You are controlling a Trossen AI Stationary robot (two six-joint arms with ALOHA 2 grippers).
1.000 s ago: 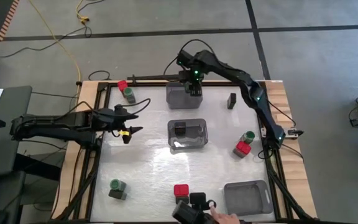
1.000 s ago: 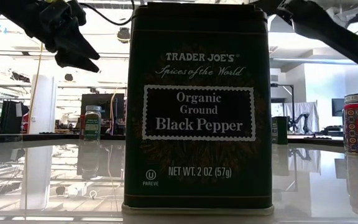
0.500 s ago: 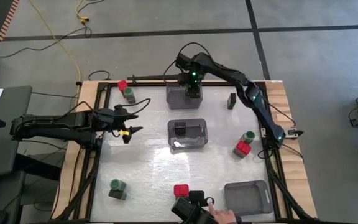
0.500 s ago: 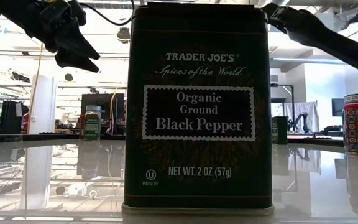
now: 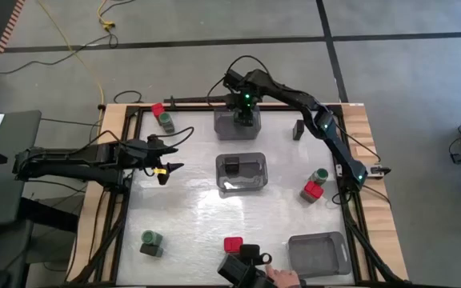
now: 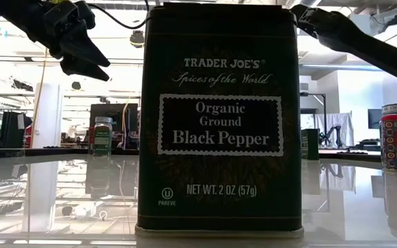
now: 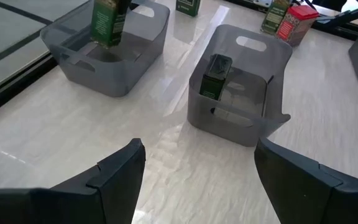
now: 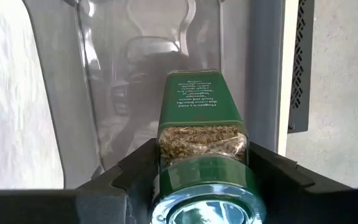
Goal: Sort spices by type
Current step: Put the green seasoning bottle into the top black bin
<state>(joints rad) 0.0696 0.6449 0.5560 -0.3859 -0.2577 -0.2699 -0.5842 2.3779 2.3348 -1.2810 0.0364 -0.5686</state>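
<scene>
Lowering a green-capped jar (image 8: 202,155) into the far bin (image 5: 232,126) is, by my reading, the step in hand. From above, the right gripper (image 5: 245,114) hangs over that bin at the bench's far edge; half a second ago it sat slightly higher. The left gripper (image 5: 166,158) waits near the left edge, jaws apart and empty. The middle bin (image 5: 242,174) holds a dark tin; other spices stand scattered towards the corners, and a person's hand (image 5: 282,278) shows at the near edge.

At table height, a black pepper tin (image 6: 219,117) fills the view; only the right arm there has shifted.

The left wrist camera shows both bins and its own spread fingers (image 7: 120,167).

The right wrist camera shows the jaws clasping the jar, poised inside the bin. Next comes release, once it rests on the floor.
</scene>
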